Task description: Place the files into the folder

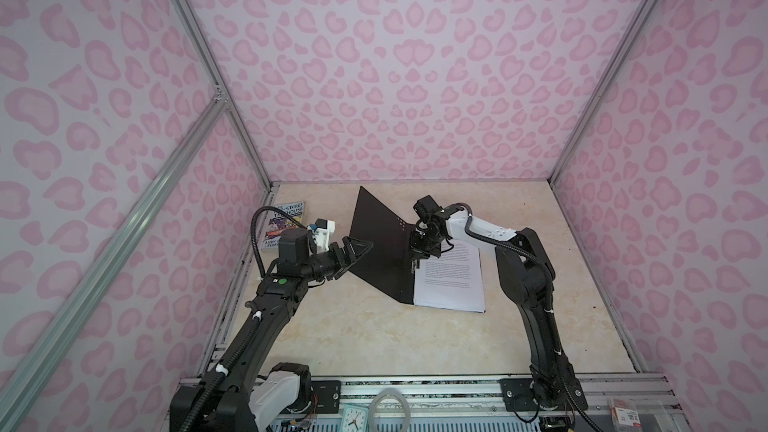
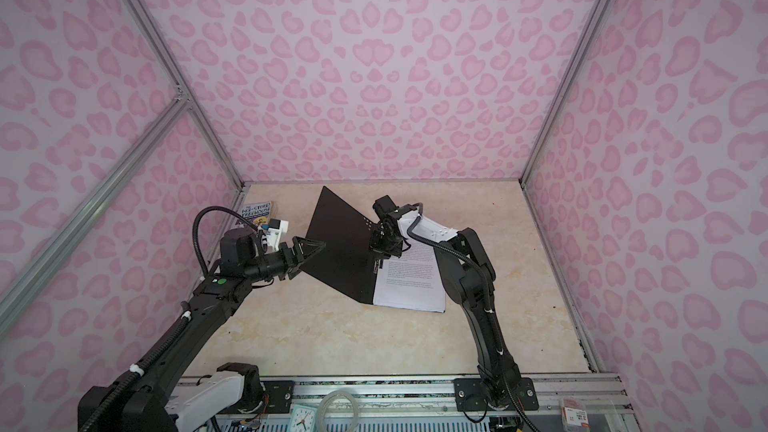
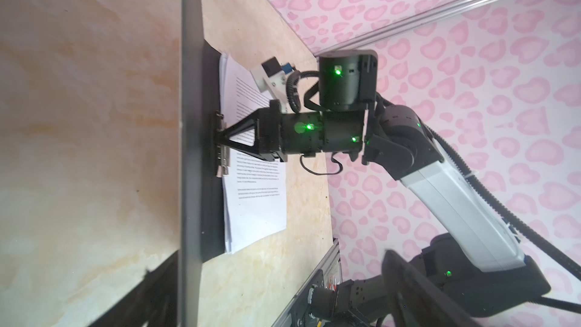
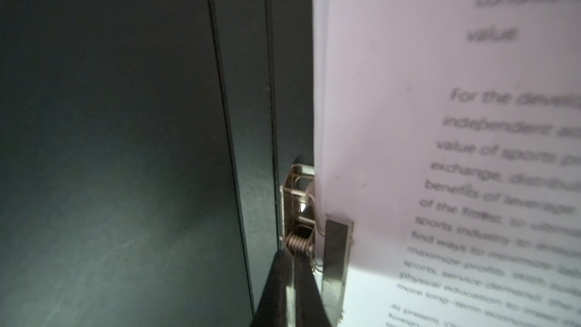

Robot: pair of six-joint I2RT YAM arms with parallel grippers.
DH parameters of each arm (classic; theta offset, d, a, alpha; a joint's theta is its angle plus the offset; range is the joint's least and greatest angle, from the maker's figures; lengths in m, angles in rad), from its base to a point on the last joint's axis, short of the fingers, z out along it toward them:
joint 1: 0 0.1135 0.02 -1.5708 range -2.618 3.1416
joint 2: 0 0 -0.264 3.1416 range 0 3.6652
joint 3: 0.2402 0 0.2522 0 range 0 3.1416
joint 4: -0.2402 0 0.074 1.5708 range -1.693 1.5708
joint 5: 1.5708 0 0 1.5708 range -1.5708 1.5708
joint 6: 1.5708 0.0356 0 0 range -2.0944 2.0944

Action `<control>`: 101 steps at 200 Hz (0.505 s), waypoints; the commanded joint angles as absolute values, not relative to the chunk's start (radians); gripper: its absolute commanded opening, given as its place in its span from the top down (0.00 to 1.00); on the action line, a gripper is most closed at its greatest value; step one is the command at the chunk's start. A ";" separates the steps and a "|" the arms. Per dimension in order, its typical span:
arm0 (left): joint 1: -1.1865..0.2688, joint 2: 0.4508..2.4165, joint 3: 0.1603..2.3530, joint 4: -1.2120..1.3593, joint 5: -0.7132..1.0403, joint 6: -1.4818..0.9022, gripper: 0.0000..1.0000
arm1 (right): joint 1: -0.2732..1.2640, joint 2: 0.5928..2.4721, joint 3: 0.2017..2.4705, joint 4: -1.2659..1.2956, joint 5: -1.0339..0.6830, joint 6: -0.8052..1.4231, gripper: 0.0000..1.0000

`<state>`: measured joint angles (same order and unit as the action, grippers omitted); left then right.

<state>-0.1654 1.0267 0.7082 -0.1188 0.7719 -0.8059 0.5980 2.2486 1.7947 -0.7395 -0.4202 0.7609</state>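
Left arm (image 1: 266, 305) stretched low toward middle; left gripper (image 1: 358, 252) jaws spread wide, free edge of raised black cover of folder (image 1: 376, 238) standing between them; right arm (image 1: 536, 305) arched over, wrist bent down; right gripper (image 4: 292, 262) pinched closed, tips against spring of metal clip (image 4: 300, 212) at spine; folder open on table (image 1: 353, 338), left cover tilted up; files (image 1: 451, 284) flat in right half, edge under clip; book (image 1: 284, 224) back left, apart.

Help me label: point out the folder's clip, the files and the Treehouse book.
clip (image 4: 297, 243): right wrist view, its coiled spring.
files (image 1: 451, 299): in a top view, top sheet's blank margin.
Treehouse book (image 1: 293, 209): in a top view, cover title.
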 commanded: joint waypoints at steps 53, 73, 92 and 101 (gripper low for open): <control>-0.374 0.974 0.768 -0.169 0.631 -0.783 0.03 | 0.640 2.238 1.860 -0.642 -0.513 0.791 0.51; -0.409 1.009 0.798 -0.178 0.608 -0.767 0.03 | 0.599 2.218 1.873 -0.648 -0.562 0.791 0.41; -0.437 1.049 0.829 -0.171 0.598 -0.757 0.03 | 0.563 2.189 1.877 -0.663 -0.593 0.789 0.35; -0.450 1.070 0.842 -0.162 0.595 -0.753 0.03 | 0.547 2.168 1.878 -0.678 -0.591 0.780 0.33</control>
